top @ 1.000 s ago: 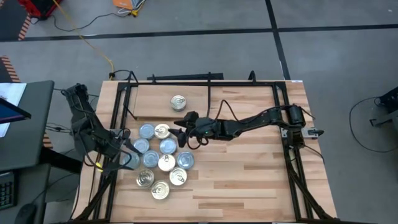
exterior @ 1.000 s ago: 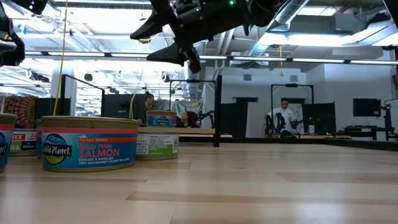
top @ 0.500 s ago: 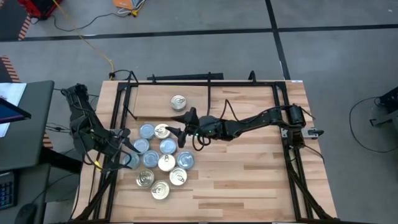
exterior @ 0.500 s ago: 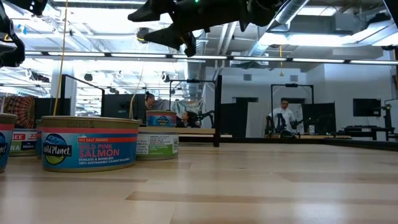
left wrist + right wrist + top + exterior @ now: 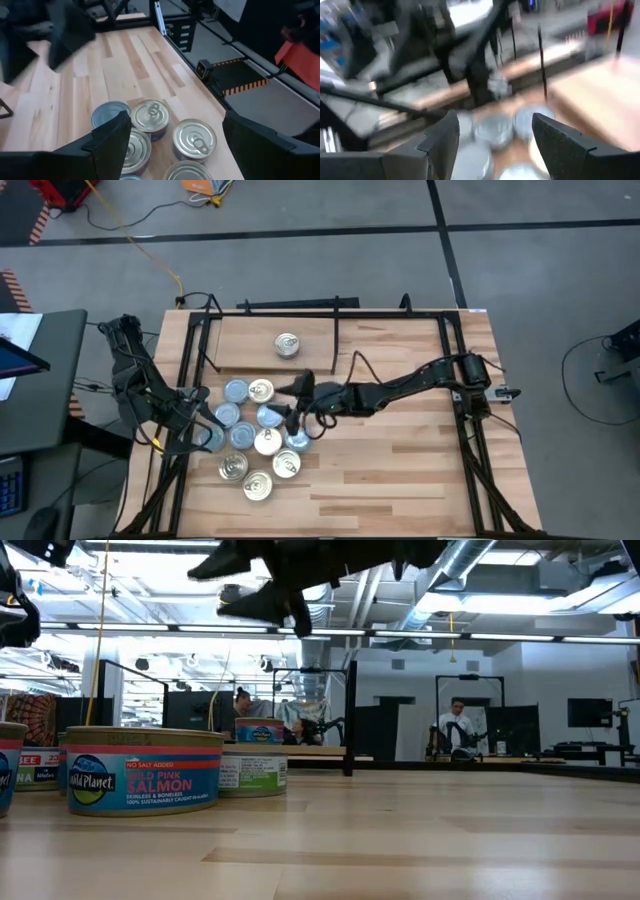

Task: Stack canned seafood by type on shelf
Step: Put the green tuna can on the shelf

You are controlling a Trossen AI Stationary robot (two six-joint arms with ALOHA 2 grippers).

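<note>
- At the left edge of the table in the high view, the left arm waits, bent over the table's rim; the left gripper (image 5: pixel 200 435) hangs at the left side of the tin cluster, its fingers (image 5: pixel 112 142) spread wide with nothing between them.
- Left wrist view: below those fingers sit gold pull-tab tins (image 5: pixel 150 116) and one bluish-grey tin (image 5: pixel 107 114), close together on the wooden tabletop (image 5: pixel 120 65).
- The canned seafood (image 5: pixel 262 435) lies bunched in the left centre of the high view, bluish-grey tops and cream-gold tops mixed, tins touching or just beside one another, none stacked as far as can be seen.
- One lone tin (image 5: pixel 287 344) stands apart, above the cluster in the frame, on the shelf (image 5: pixel 385 335), a lighter board with a thin black frame along the table's upper edge.
- In the low view a tin marked salmon (image 5: pixel 140 772) stands at the left, more tins just beside it.
- The right arm reaches from the right side of the frame across to the centre; the right gripper (image 5: pixel 297 402) hovers over the right edge of the cluster, fingers (image 5: pixel 440 145) parted and holding nothing.
- In the low view it shows at the top, well clear of the tabletop.
- Right wrist view: blurred, bluish-grey tins (image 5: pixel 492 130) ahead.
- People stand in the room far behind the table.
</note>
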